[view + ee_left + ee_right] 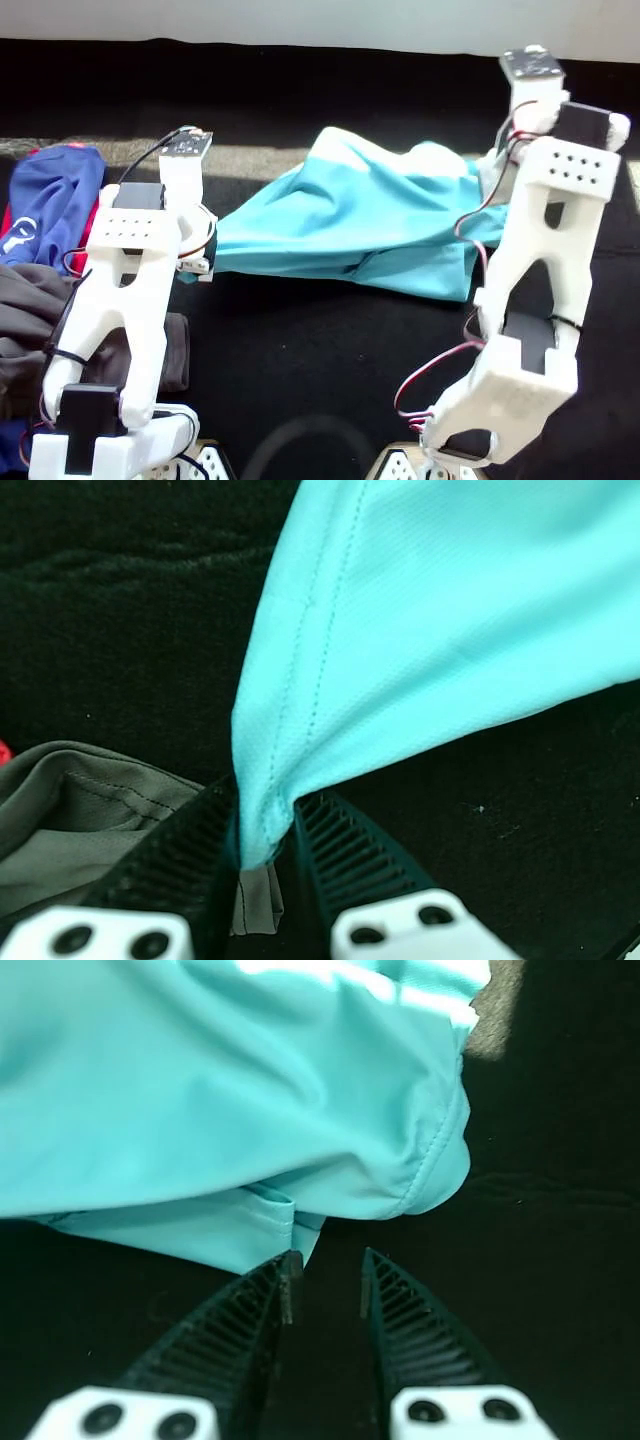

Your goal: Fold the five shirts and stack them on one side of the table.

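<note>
Teal shirt (370, 215): lies crumpled across the middle of the black tabletop (300, 340), between the two arms
Left claw (267, 795): pinched tight on a stitched corner of the teal shirt, with the cloth fanning out taut from it
Right claw (328, 1260): narrowly parted with nothing in it, just beside the teal shirt's other edge
Blue shirt (50, 195): bunched at the tabletop's left side
Grey shirt (30, 310): heaped against the blue shirt, beside the left arm

Crumpled turquoise fabric shirt (370, 220) lies mid-table between both arms: left corner in left gripper (265, 825), right gripper (327, 1280) just beside its right hem. Crumpled blue fabric shirt (55, 190) sits far left, crumpled grey fabric shirt (22, 300) before it.
</note>
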You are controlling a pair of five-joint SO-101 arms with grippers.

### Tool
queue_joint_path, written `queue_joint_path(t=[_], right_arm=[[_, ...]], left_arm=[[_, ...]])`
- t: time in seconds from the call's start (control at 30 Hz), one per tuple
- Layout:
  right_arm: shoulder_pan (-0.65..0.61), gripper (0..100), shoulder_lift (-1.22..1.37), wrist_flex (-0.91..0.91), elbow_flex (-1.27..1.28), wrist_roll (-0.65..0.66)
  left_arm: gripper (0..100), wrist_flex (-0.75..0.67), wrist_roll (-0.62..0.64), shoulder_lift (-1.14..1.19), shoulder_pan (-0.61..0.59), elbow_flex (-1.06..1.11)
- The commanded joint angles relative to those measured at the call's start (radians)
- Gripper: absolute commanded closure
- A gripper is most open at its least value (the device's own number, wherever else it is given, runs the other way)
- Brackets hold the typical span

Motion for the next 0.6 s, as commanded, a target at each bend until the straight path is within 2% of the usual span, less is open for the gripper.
queue_joint_path(t=[0.0,0.1,0.27,0.57], right_arm=[[-0.047,88.9,-0.105,0.010,0.171,0.000],[-0.070,88.9,-0.114,-0.041,0.343,0.002],[-0.070,88.9,-0.111,-0.275,0.576,0.066],[-0.070,88.9,-0.110,-0.565,0.728,0.066]], left_arm=[[99,-0.003,-0.006,-0.012,-0.007,-0.038],[99,-0.003,-0.006,-0.012,-0.007,-0.038],[99,-0.003,-0.006,-0.012,-0.007,-0.038],[99,-0.003,-0.006,-0.012,-0.007,-0.038]])
